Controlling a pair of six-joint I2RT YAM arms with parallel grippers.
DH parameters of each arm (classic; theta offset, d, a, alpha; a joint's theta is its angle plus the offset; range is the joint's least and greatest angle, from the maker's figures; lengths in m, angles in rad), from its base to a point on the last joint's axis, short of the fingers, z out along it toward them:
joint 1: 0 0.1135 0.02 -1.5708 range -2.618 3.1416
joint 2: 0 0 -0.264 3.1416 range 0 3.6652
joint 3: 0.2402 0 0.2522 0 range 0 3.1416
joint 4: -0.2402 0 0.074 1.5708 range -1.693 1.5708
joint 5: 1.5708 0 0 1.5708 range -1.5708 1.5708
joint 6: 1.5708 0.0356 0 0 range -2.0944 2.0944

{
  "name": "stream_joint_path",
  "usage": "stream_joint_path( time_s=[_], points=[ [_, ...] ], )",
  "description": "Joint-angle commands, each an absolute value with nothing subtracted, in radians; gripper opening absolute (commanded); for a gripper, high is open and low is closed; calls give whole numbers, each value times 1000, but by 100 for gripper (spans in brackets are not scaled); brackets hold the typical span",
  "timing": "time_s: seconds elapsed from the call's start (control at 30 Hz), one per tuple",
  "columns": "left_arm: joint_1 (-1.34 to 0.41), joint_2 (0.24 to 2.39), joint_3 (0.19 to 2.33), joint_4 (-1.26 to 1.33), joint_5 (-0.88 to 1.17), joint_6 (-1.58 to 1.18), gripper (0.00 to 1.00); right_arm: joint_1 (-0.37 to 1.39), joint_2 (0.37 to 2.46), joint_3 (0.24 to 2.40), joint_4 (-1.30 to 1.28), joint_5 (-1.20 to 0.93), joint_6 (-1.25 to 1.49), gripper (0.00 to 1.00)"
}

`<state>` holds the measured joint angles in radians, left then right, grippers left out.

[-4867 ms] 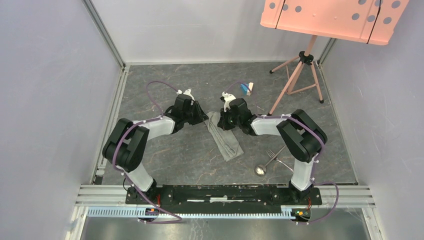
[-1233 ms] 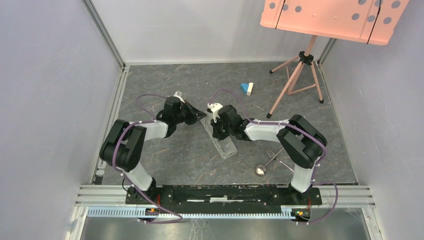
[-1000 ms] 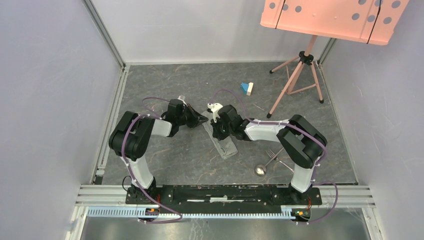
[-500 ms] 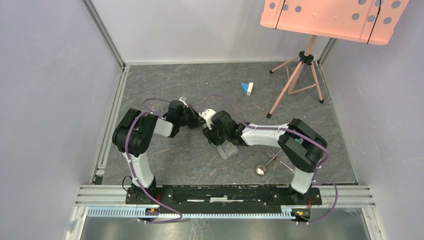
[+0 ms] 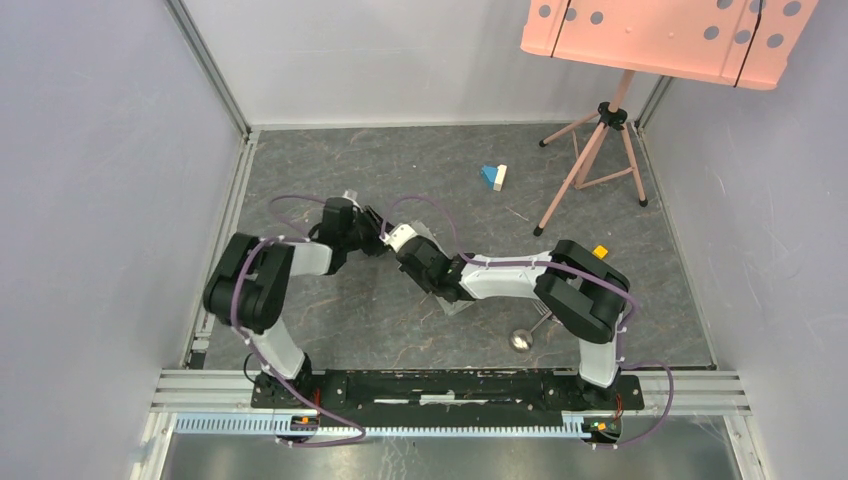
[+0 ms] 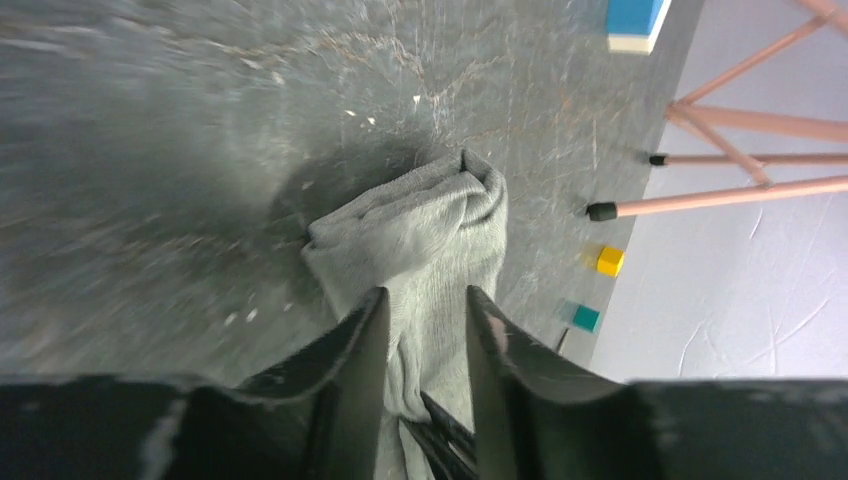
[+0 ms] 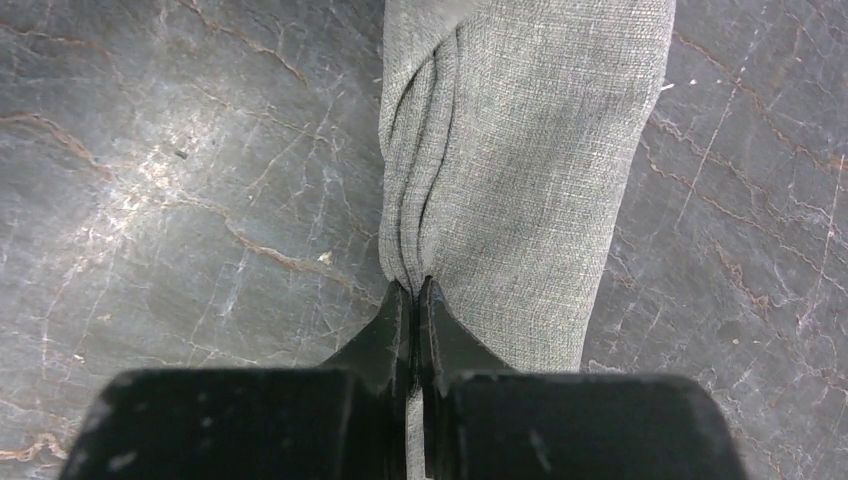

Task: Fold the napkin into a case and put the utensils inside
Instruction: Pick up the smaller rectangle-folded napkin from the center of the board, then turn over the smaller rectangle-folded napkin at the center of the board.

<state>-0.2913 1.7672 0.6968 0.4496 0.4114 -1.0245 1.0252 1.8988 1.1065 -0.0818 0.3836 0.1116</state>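
Observation:
The napkin [image 7: 520, 150] lies on the dark floor as a long folded grey strip. My right gripper [image 7: 415, 288] is shut on a raised pleat along the strip's left side. My left gripper [image 6: 428, 310] stands open astride the napkin [image 6: 430, 225], whose bunched end points toward the tripod; the right gripper's dark fingertips [image 6: 452, 440] show between its fingers. In the top view both grippers meet at centre, left gripper [image 5: 378, 224] and right gripper [image 5: 405, 250], and the napkin [image 5: 455, 305] shows on both sides of the right gripper. The spoon [image 5: 520, 340] and fork [image 5: 541, 316] lie near the right arm's base.
A blue and white block [image 5: 493, 177] sits farther back on the floor. A pink tripod stand [image 5: 590, 150] with a pink perforated board [image 5: 670, 35] occupies the back right. Grey walls enclose the floor on three sides.
My right arm has shifted a little toward the near end of the napkin, opening and then shutting on a pleat. My left gripper has opened over the cloth.

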Motion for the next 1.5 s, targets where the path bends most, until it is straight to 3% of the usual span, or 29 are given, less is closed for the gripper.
stream_joint_path(
  time_s=[0.0, 0.1, 0.3, 0.47, 0.67, 0.8, 0.97, 1.13, 1.27, 1.47],
  points=[
    [-201, 1526, 635, 296, 330, -933, 45, 1020, 1888, 1077, -63, 405, 110, 1],
    [-128, 1313, 597, 173, 288, -906, 53, 1019, 1833, 1079, -45, 292, 111, 0],
    [-72, 887, 658, -226, 139, -807, 59, 1009, 1756, 1074, 6, -105, 265, 0],
    [-72, 671, 724, -425, 66, -747, 62, 1008, 1763, 1023, 231, -442, 495, 0],
    [-73, 616, 767, -538, 98, -707, 62, 982, 1808, 852, 707, -683, 864, 1],
    [-73, 628, 707, -502, 131, -731, 62, 949, 1804, 842, 592, -637, 744, 1],
    [-72, 681, 646, -438, 202, -768, 63, 804, 1823, 724, 820, -771, 895, 0],
    [-74, 761, 652, -406, 277, -755, 65, 708, 1954, 754, 761, -901, 861, 2],
    [-86, 829, 648, -359, 353, -737, 69, 627, 1988, 755, 714, -927, 770, 13],
    [-184, 970, 565, -174, 454, -799, 68, 521, 1853, 838, 307, -813, 403, 47]
  ],
)
